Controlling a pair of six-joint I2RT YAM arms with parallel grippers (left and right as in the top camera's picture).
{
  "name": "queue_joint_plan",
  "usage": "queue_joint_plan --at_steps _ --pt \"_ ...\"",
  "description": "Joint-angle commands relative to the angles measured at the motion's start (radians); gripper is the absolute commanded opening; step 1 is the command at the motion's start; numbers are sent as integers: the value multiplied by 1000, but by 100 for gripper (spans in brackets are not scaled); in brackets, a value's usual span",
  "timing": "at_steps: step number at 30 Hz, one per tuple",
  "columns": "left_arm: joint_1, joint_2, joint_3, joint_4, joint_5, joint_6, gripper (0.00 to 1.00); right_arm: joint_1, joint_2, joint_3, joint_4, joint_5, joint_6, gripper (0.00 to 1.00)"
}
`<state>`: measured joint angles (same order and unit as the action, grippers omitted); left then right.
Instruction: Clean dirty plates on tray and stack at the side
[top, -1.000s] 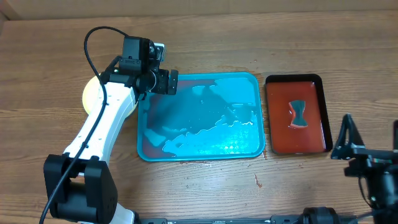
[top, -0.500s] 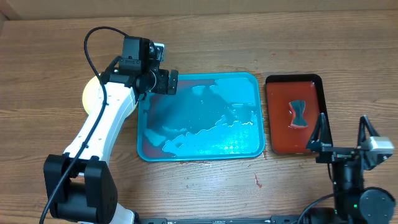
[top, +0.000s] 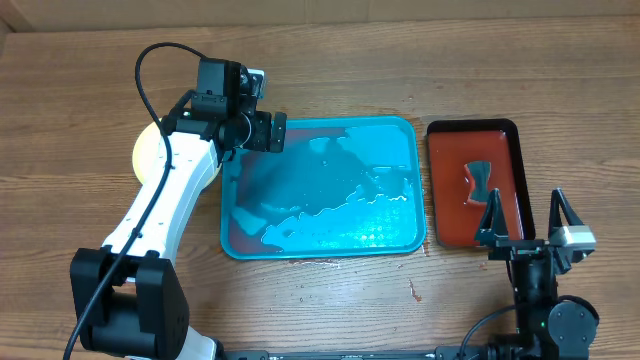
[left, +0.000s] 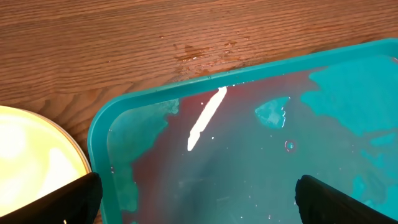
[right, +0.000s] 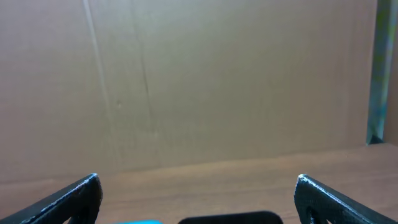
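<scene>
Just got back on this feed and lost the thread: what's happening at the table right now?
No plates are on the turquoise tray, which is wet with red smears. The left gripper hovers open and empty over one of its corners. Beside that corner a yellow plate sits on the table, partly under the left arm; how many are stacked there cannot be told. The right gripper is open and empty beside the dark red tray, which holds a grey bow-shaped piece.

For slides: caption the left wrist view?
Open left gripper hovers over the wet, red-smeared turquoise tray, yellow plate beside it on the wood table.
</scene>
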<state>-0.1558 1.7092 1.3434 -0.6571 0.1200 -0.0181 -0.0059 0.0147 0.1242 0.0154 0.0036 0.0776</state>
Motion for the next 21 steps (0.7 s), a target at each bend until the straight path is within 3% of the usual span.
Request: queue_joint_plan --at_steps 1,13,21 --pt "-2 -13 18 3 3 19 100 -2 -12 -27 11 -5 2 100" --pt "-2 -13 18 3 3 19 100 0 -12 -116 90 -31 2 100" --pt "-2 -13 18 3 4 19 100 0 -12 -116 -96 -66 3 100"
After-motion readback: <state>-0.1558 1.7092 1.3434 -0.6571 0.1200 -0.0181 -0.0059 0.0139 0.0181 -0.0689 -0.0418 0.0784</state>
